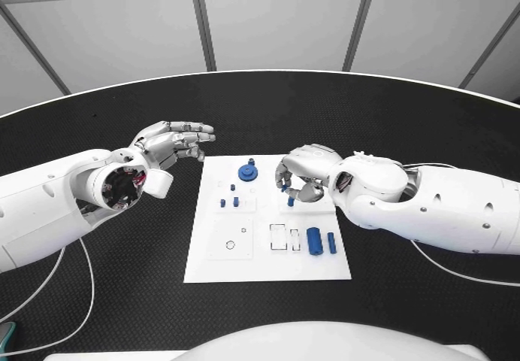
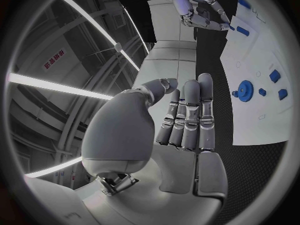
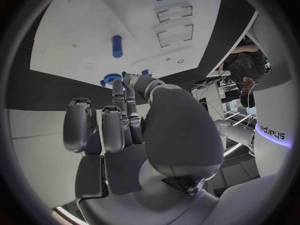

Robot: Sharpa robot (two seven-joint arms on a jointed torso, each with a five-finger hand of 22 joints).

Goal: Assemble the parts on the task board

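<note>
- Head view: task board (image 1: 217, 263) lies mid-table on the black table (image 1: 130, 301), between both arms.
- Left hand (image 1: 173, 141) hovers off the board's far-left corner, over bare table; holds nothing. Left wrist view shows its fingers (image 2: 190, 117) straight and side by side, thumb apart.
- Right hand (image 1: 301, 174) sits over the board's right edge, fingers curled downward, pinching a small blue peg (image 1: 291, 201).
- Blue gear (image 1: 248, 173) w/ knob stands at the board's far end, centre.
- Two small blue pegs (image 1: 228, 201) stand left of mid-board.
- Blue cylinders (image 1: 321, 241) lie near the right edge, beside two empty outlined slots (image 1: 285, 237).
</note>
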